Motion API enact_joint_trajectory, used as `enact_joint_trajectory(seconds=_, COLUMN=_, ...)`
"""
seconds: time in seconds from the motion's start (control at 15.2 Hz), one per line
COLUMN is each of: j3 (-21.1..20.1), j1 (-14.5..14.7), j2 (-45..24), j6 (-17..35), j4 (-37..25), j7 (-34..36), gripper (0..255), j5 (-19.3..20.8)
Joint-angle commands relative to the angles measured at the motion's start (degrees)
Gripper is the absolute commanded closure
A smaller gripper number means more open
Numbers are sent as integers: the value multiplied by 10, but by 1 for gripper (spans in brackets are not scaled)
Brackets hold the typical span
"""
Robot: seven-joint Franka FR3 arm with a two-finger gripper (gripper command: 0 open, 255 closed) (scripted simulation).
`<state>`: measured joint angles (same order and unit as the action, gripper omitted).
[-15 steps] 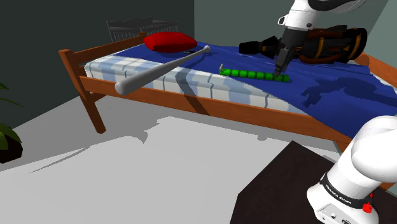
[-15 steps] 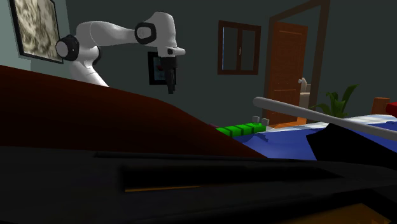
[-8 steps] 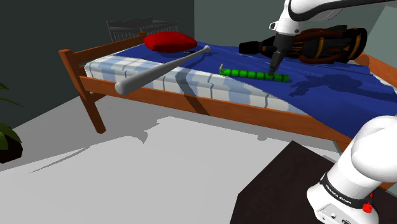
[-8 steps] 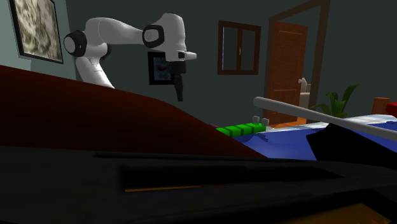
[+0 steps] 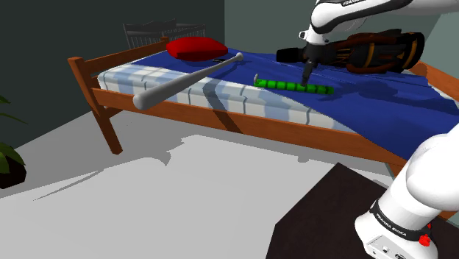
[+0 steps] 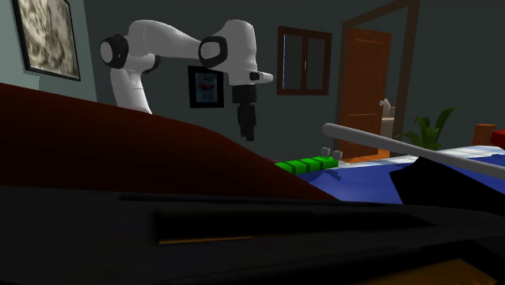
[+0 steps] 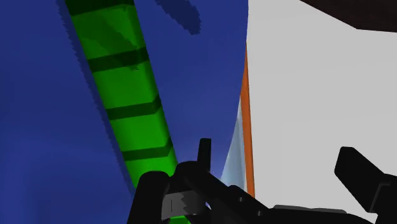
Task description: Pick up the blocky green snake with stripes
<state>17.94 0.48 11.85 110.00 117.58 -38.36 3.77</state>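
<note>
Green striped snake (image 5: 294,87) lies on the blue blanket (image 5: 382,103) just beneath the tool (image 5: 307,71), its fingers (image 7: 359,178) apart.

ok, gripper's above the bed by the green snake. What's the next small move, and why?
Probably a short sideways shift to centre the open gripper over the green striped snake before descending. In the wrist view the snake runs beside the gripper rather than between its fingers, whose gap looks onto the bed's edge. In the shoulder view the gripper hangs above the snake, apart from it.
</note>
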Motion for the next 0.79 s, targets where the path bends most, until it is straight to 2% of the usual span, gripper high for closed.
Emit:
enact_joint_trajectory(seconds=0.0, j3=12, j1=-2, j2=-45, j6=13, j4=-35, j7=-32, gripper=0, j5=-5)
enact_joint_trajectory(seconds=0.53, j3=34, j1=-25, j2=-223, j6=32, j4=-203, j7=-145, gripper=0, j5=-46)
enact_joint_trajectory(seconds=0.73, j3=33, j1=-26, j2=-226, j6=54, j4=-184, j7=-145, gripper=0, j5=-48)
